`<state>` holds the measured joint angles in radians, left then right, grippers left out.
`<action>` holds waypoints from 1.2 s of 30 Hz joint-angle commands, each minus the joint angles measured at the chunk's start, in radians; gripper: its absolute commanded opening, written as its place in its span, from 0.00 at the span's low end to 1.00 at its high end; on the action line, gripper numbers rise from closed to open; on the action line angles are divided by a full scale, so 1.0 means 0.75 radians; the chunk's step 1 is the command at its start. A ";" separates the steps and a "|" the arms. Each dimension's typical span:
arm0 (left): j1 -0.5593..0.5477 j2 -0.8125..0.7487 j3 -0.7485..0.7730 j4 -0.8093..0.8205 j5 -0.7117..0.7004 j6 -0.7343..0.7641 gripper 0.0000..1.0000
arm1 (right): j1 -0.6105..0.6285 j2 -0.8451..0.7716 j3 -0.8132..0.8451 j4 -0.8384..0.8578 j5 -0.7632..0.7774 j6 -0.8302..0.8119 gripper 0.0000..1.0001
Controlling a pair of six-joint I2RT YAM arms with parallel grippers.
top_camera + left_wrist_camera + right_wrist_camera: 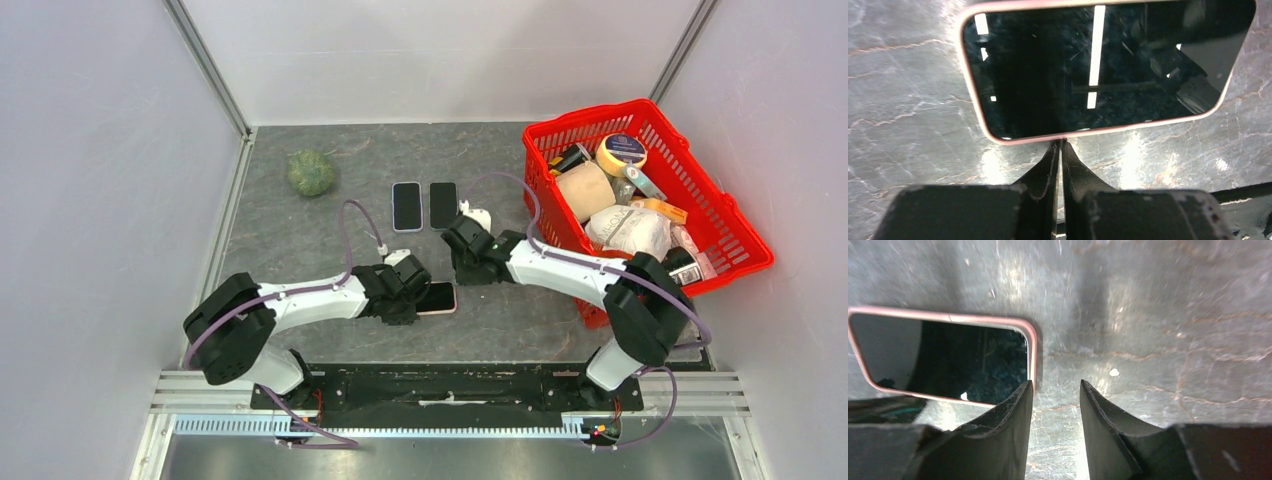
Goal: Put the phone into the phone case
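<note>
Evidently the phone lies flat and screen-up on the surface, at about 6 o'clock of its middle and nearest the arm bases. A pink edge runs all round the phone; whether that edge is the case fitted on it cannot be told. The left pincer is pressed together into one blunt tip set against the middle of the phone's long edge. That looks like a stance for nudging or steadying, not for lifting. The right pincer is spread with nothing between its fingers. It hangs low over bare surface just beside a corner of the phone, at roughly 1 o'clock from it, probably as a backstop or ready to close. At 12 o'clock, apart from the phone, a pale-edged slab and a black slab lie side by side. Either may be a case. A red basket sits at 2 o'clock.
</note>
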<state>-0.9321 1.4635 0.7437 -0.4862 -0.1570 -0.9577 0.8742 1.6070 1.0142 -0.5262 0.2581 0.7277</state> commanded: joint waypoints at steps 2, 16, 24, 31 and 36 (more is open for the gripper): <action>-0.084 0.047 0.062 0.066 -0.046 -0.051 0.10 | -0.112 0.103 0.161 0.036 -0.067 -0.096 0.47; -0.086 0.065 0.028 0.023 -0.232 -0.185 0.07 | -0.119 0.353 0.256 0.086 -0.181 -0.121 0.46; 0.123 -0.041 -0.099 0.004 -0.259 -0.151 0.07 | -0.015 0.222 0.031 0.138 -0.270 -0.060 0.43; 0.274 -0.044 -0.106 0.050 -0.240 -0.071 0.12 | 0.200 0.077 -0.156 0.213 -0.301 0.083 0.42; 0.318 0.025 -0.023 0.085 -0.171 0.010 0.17 | 0.221 0.012 -0.199 0.207 -0.271 0.098 0.42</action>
<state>-0.7464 1.4136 0.6952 -0.5125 -0.1478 -1.0328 0.9813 1.6547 0.9047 -0.3031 0.1970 0.7574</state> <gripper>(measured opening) 0.152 0.415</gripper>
